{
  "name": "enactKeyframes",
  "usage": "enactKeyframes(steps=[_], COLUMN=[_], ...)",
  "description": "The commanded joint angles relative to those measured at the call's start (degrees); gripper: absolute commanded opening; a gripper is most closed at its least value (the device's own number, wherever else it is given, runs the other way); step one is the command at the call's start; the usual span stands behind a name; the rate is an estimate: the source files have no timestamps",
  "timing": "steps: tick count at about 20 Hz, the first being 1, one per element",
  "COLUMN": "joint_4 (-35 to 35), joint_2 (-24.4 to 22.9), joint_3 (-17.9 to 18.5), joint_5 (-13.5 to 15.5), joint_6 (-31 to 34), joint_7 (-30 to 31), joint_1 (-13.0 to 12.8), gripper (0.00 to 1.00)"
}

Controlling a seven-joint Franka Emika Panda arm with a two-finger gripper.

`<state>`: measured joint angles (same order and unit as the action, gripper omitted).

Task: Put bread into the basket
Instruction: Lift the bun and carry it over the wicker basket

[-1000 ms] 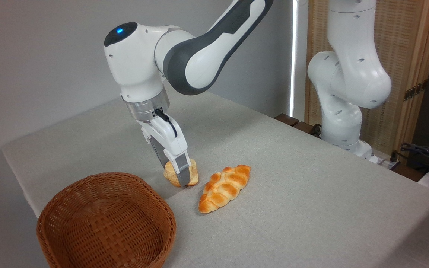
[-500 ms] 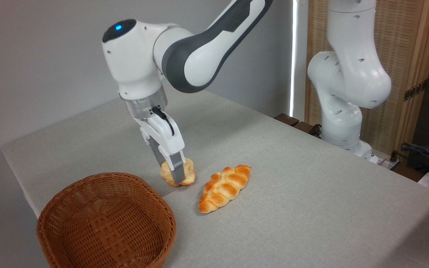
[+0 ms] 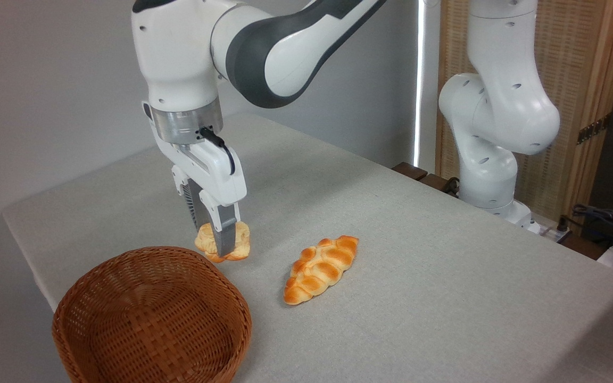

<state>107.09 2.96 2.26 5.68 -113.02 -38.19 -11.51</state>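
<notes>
The small knobbly bread bun [image 3: 238, 242], pale golden-orange, hangs clear of the table, pinched between the fingers of my gripper [image 3: 220, 242], which is shut on it. One grey finger [image 3: 225, 236] crosses the front of the bun; the other is hidden behind it. The bun sits just past the far rim of the round reddish-brown wicker basket [image 3: 152, 318], which stands at the table's front left with nothing inside.
A longer braided glossy orange-brown loaf [image 3: 321, 268] lies on the grey tablecloth [image 3: 445, 276] to the right of the basket. The arm's white base [image 3: 490, 159] stands at the back right. The table's left edge runs close beside the basket.
My gripper has risen and moved left toward the basket, carrying the bun off the table. The braided loaf and the basket have stayed put.
</notes>
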Motion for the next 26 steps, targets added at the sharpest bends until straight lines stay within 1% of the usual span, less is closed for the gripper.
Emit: enactKeyframes(steps=[1,2,5,7,13,21,26], joint_4=[-4.51,-5.65,-6.8,-6.98,-8.91,-9.0,-9.0], joint_2=[2.57,3.27,4.25,4.6,6.0,5.92,4.95], joint_3=[1.34,1.34,1.43,1.95,2.49,2.49,2.66], joint_5=[1.09,1.09,1.26,1.35,1.44,1.44,1.27], joint_6=[-0.01,-0.36,-5.01,-6.68,-7.66,-7.66,-6.7], joint_7=[-1.89,-1.89,-1.71,-1.71,-1.36,-1.27,-0.75], joint_1=[-0.18,-0.18,-0.18,-0.09,-0.09,-0.09,-0.09], gripper=[0.6,0.6,0.73,1.0,1.0,1.0,1.0])
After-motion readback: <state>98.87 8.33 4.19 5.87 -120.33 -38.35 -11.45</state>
